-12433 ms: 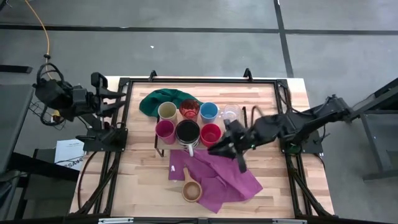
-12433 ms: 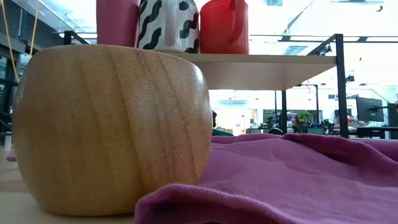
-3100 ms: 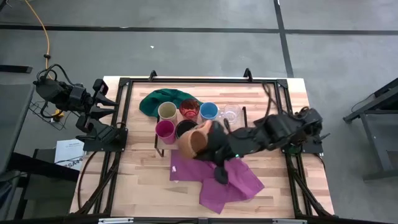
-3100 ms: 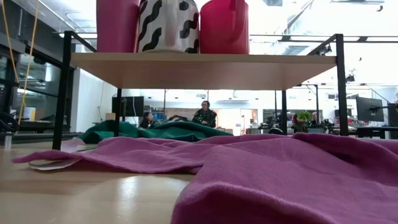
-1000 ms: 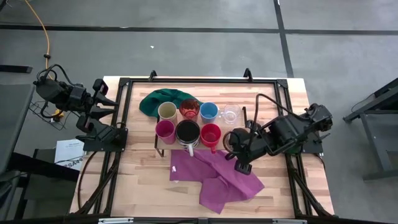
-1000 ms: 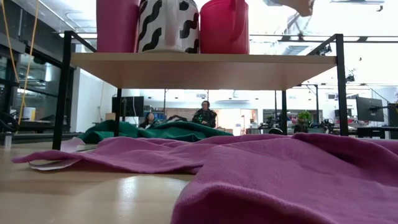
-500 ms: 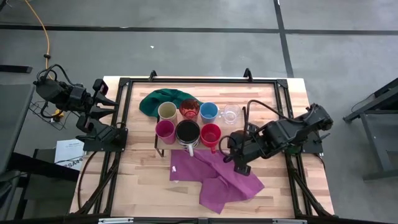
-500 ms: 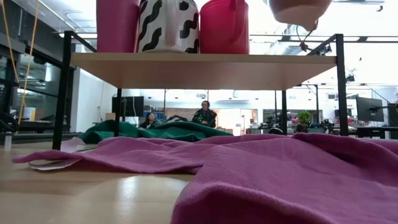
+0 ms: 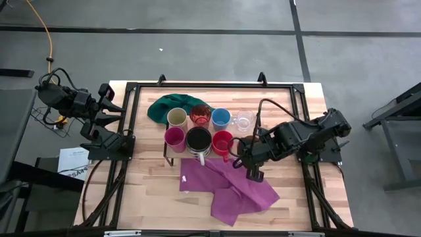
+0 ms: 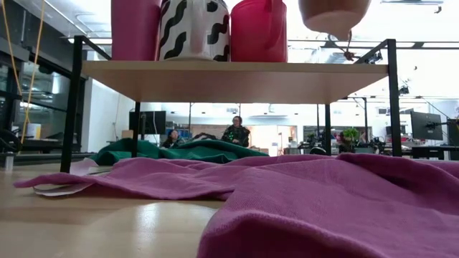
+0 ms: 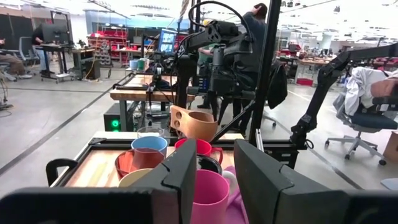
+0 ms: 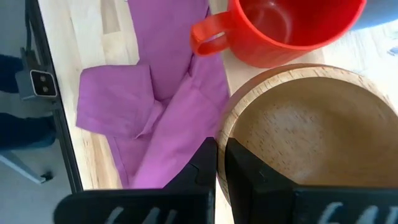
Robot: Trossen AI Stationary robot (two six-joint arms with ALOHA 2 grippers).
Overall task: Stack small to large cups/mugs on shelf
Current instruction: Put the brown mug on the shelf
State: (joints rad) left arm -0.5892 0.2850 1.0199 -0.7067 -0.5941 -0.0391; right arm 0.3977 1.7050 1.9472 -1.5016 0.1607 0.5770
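light-wood shelf (image 9: 172, 150) on thin black legs stands mid-table on the slatted tabletop (image 9: 151, 191), and the account runs from the left side across.

off the table's left edge the left gripper (image 9: 110, 113) waits, its fingers apart and holding nothing; its wrist view looks along the row of cups.

on the shelf, seen from above, the far row holds the cream cup (image 9: 176, 118), the translucent red cup (image 9: 200, 115), the blue cup (image 9: 220, 118) and the clear glass cup (image 9: 244, 120). the near row holds the magenta cup (image 9: 174, 137), then the striped mug (image 9: 198, 139), then the red handled mug (image 9: 222, 141) — each just beside the next. in the low view these three stand along the shelf's front edge.

behind the shelf's left end lies the green cloth (image 9: 168, 105); in front of the shelf the purple cloth (image 9: 233, 187) spreads over the tabletop, crumpled.

right of the red handled mug, the right gripper (image 9: 248, 153) has its fingers (image 12: 205, 163) pinched together on the rim of the tan wooden cup (image 12: 311, 130). the low view shows that cup's rounded base (image 10: 334, 16) hanging above the shelf's right part, clear of the board — upright, mouth up in the right wrist view, with the red handled mug just beside it.
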